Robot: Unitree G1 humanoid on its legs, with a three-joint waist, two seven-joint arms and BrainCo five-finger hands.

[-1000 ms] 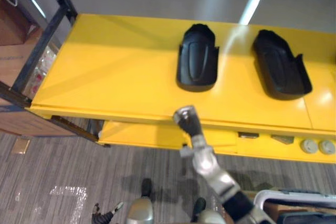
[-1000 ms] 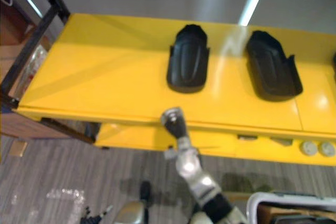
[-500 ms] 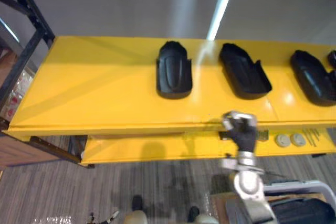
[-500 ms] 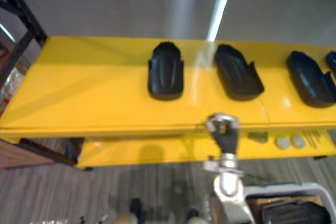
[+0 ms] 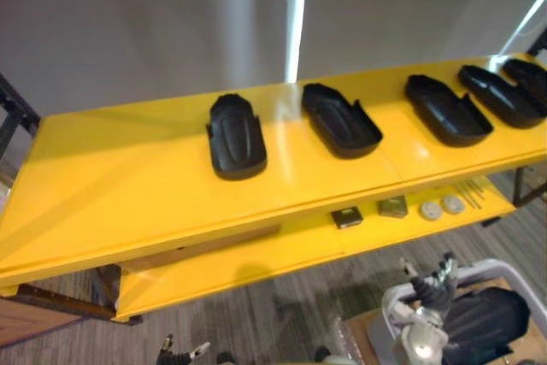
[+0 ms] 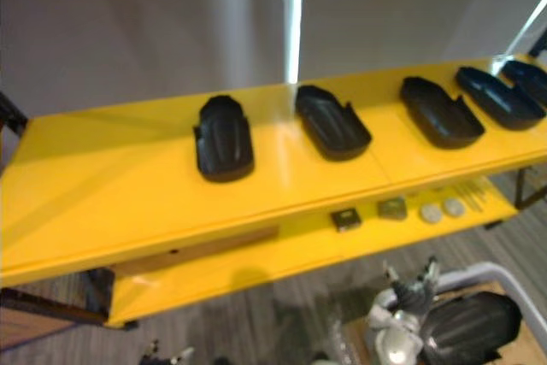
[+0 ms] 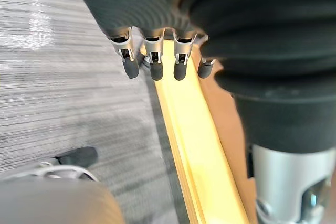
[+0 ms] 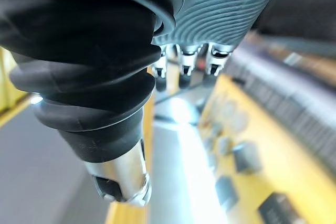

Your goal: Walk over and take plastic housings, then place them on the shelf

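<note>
Hanging low in front of the long yellow metal shelf [image 5: 128,185], the robot's right hand [image 6: 408,290] has its fingers loose and spread, and it holds nothing. Just to the right of this hand lies a black curved plastic housing [image 5: 484,320] inside a pale grey bin [image 5: 496,263]. Its long side seems to run sideways, away from the hand, not toward the shelf. The left hand [image 7: 152,62] hangs well apart on the other side, fingers straight and empty, so the right hand is much nearer. Up and ahead of the right hand, other black housings [image 5: 341,120] sit in a row on the shelf top. The next reach likely goes right and down into the bin.
</note>
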